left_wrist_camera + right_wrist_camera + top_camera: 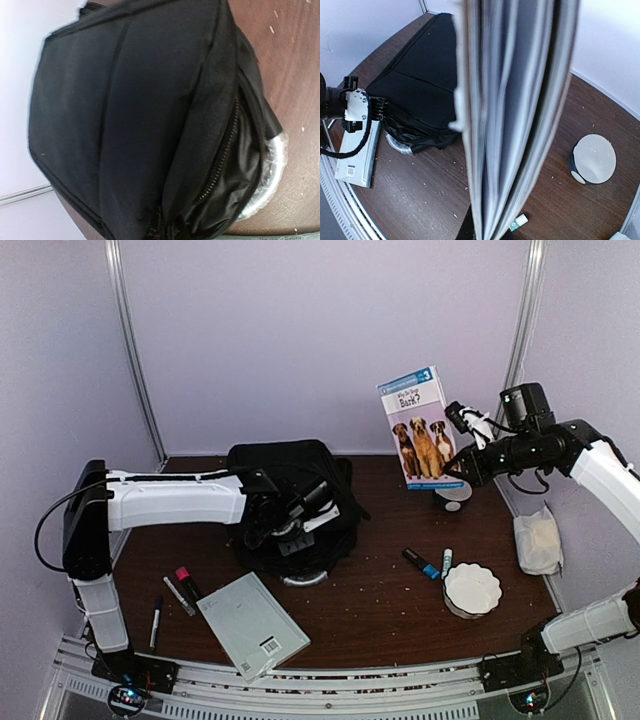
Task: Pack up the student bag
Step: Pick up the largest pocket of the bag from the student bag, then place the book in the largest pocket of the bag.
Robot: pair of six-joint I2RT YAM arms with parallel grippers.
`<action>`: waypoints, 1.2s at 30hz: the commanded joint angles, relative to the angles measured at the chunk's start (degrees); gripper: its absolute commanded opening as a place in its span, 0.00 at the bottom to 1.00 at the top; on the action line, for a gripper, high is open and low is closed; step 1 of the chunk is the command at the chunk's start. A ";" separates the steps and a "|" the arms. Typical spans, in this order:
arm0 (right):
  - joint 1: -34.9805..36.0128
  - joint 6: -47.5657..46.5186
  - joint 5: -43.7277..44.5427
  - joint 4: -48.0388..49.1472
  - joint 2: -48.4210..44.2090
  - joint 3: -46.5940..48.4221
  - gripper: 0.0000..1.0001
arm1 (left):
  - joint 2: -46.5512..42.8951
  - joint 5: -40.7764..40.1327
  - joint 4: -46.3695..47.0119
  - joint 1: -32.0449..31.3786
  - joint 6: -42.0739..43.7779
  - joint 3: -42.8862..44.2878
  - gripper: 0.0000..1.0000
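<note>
Book [422,430] may slip from the right gripper [462,464] clamped on it; left gripper [295,525], pinched shut on student bag [290,465], may lose the cloth.

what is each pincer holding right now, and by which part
Right pincer: the dog book, upright in the air, gripped at its lower right edge. Left pincer: shut at the student bag; whether it pinches any fabric cannot be told.

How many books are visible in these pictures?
2. The dog book is held upright by the right tool, right of the student bag; the grey book lies flat on the table, front left. Others could be hidden inside the bag.
</note>
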 commanded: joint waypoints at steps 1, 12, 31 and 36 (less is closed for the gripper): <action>-0.77 2.92 -6.83 -0.62 -1.43 3.07 0.00 | -5.88 -3.65 3.60 2.18 -1.11 4.53 0.00; -0.78 7.81 -28.03 -1.43 -0.01 -3.60 0.00 | -8.30 1.60 8.80 7.71 -2.02 8.55 0.00; 9.38 23.60 -45.66 9.12 6.97 -14.65 0.00 | -6.84 10.25 11.45 9.54 -10.36 11.92 0.00; 12.31 25.77 -48.94 11.66 12.45 -14.00 0.00 | -7.25 12.15 11.92 9.54 -11.51 12.00 0.00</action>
